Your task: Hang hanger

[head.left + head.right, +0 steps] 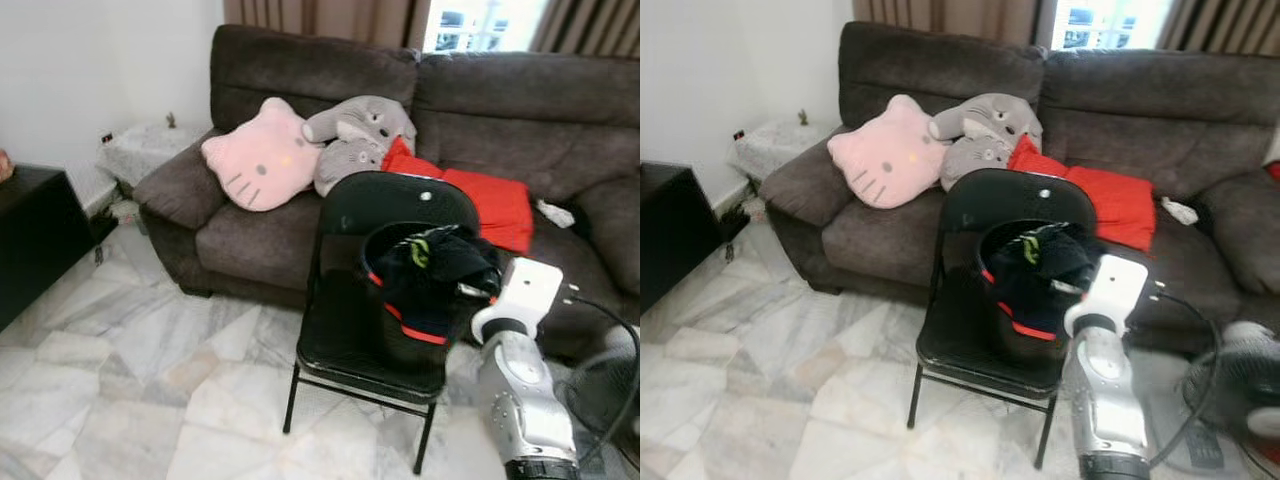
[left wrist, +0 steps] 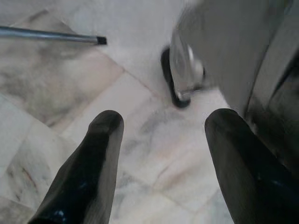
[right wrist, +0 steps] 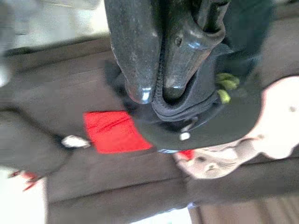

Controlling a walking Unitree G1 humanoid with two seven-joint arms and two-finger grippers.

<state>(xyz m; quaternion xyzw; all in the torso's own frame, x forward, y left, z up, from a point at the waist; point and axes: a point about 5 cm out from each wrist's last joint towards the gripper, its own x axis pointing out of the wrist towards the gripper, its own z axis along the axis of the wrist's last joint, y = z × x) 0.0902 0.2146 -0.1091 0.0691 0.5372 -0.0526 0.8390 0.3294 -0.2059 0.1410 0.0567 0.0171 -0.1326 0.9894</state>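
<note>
Right gripper (image 3: 156, 88) clamped on a black garment (image 1: 440, 262) (dark fabric, lime-green marks). No hanger shape made out in the bundle, can't tell if one is inside. The garment sits bunched above a black bucket (image 1: 395, 320) with a red band, on the seat of a black folding chair (image 1: 345, 215). Chair stands just before a brown sofa (image 1: 300, 70) carrying a pink cat cushion (image 1: 262, 155), a grey plush (image 1: 355, 135) and a red cloth (image 1: 495, 205). Left gripper (image 2: 161, 158) hangs over marble floor (image 1: 130, 380), fingers spread, nothing between them.
</note>
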